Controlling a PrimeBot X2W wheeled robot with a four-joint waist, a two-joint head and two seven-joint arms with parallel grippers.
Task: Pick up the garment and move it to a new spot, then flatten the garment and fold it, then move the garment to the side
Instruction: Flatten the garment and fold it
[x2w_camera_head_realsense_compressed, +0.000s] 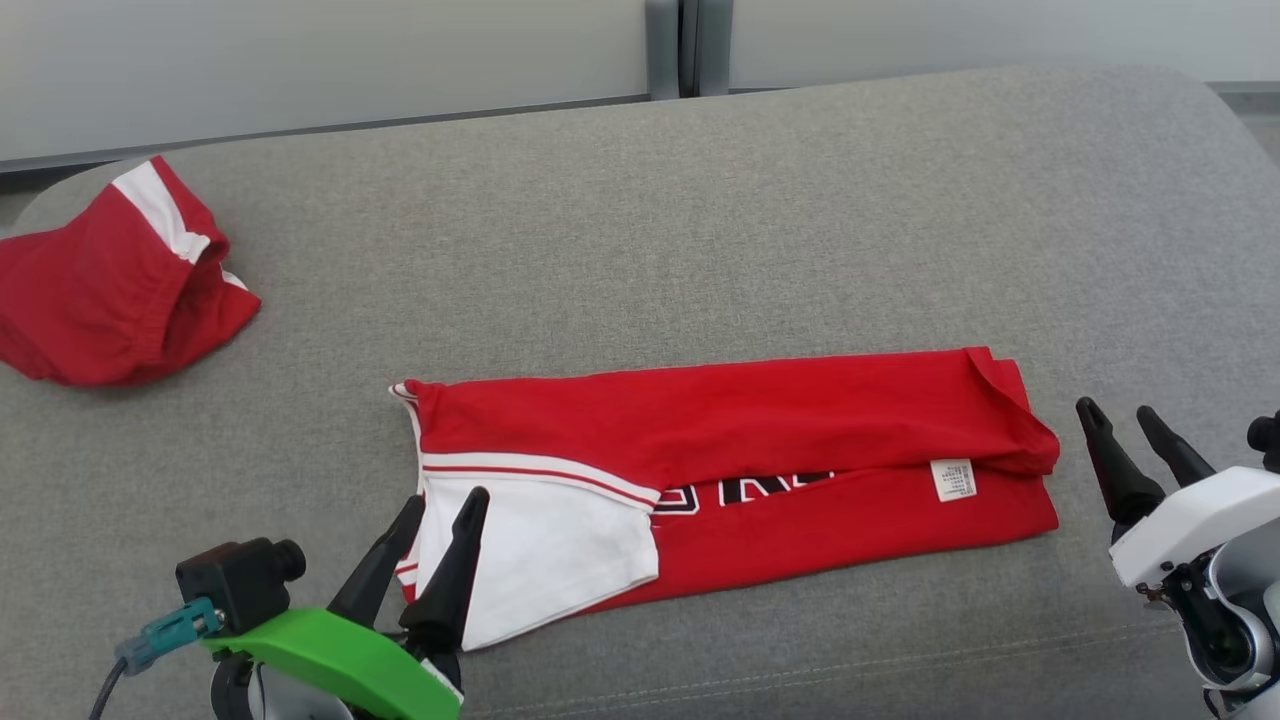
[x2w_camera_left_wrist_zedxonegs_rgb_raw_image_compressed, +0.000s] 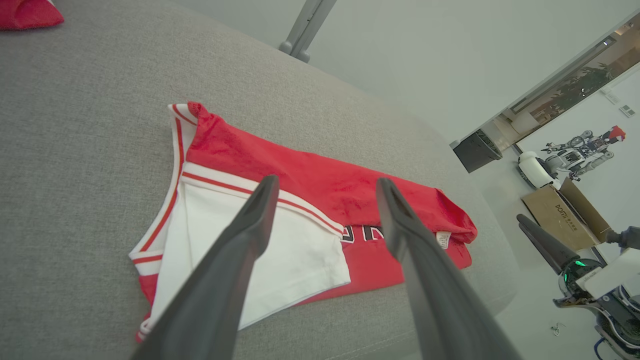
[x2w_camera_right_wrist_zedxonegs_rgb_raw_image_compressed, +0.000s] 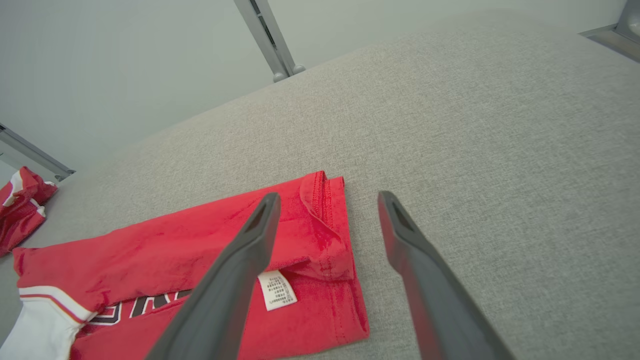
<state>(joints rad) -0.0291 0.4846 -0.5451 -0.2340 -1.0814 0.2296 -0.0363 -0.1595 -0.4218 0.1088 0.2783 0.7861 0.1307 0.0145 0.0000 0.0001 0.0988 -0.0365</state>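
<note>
The garment (x2w_camera_head_realsense_compressed: 740, 470) is a red and white shirt folded lengthwise into a long band across the grey cushion (x2w_camera_head_realsense_compressed: 700, 220), with black letters and a white label (x2w_camera_head_realsense_compressed: 952, 479) showing. Its white sleeve end lies at the left. My left gripper (x2w_camera_head_realsense_compressed: 445, 505) hovers open over that white end, fingers apart and holding nothing; the left wrist view shows the garment (x2w_camera_left_wrist_zedxonegs_rgb_raw_image_compressed: 320, 185) between and beyond its fingers. My right gripper (x2w_camera_head_realsense_compressed: 1118, 412) stands open just right of the garment's right edge, off the cloth. The right wrist view shows that hemmed edge of the garment (x2w_camera_right_wrist_zedxonegs_rgb_raw_image_compressed: 330, 235) between its fingers.
A second red and white garment (x2w_camera_head_realsense_compressed: 110, 280) lies bunched at the cushion's far left edge. Bare grey cushion stretches behind and to the right of the folded shirt. A cardboard box (x2w_camera_left_wrist_zedxonegs_rgb_raw_image_compressed: 565, 215) and another robot stand on the floor beyond.
</note>
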